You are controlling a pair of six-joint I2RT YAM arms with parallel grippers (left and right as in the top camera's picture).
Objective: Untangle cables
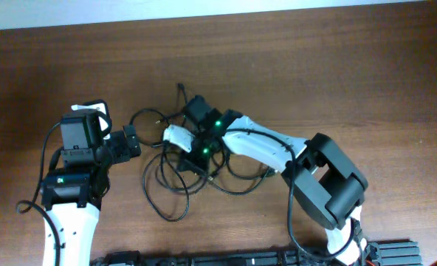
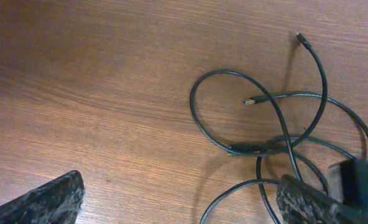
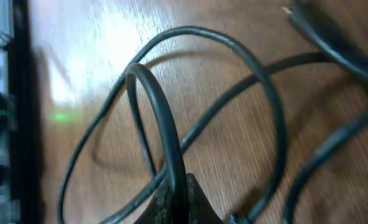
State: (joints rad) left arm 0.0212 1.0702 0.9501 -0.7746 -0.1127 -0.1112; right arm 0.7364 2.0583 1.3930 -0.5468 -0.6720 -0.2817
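Note:
A tangle of thin black cables (image 1: 181,170) lies on the wooden table in the middle of the overhead view. My right gripper (image 1: 196,144) sits over the tangle's middle and is shut on one black cable (image 3: 162,124), which arches up from between its fingertips (image 3: 179,202). My left gripper (image 1: 132,140) is at the tangle's left edge, open and empty; in the left wrist view its fingers (image 2: 184,202) straddle bare wood and a cable loop (image 2: 234,193). A cable end with a metal plug tip (image 2: 251,101) and another plug end (image 2: 302,38) lie loose.
A white piece (image 1: 179,135) of the right arm lies over the tangle. A black rail with electronics (image 1: 226,258) runs along the front edge. Bare wood table (image 1: 336,66) stretches to the back and right.

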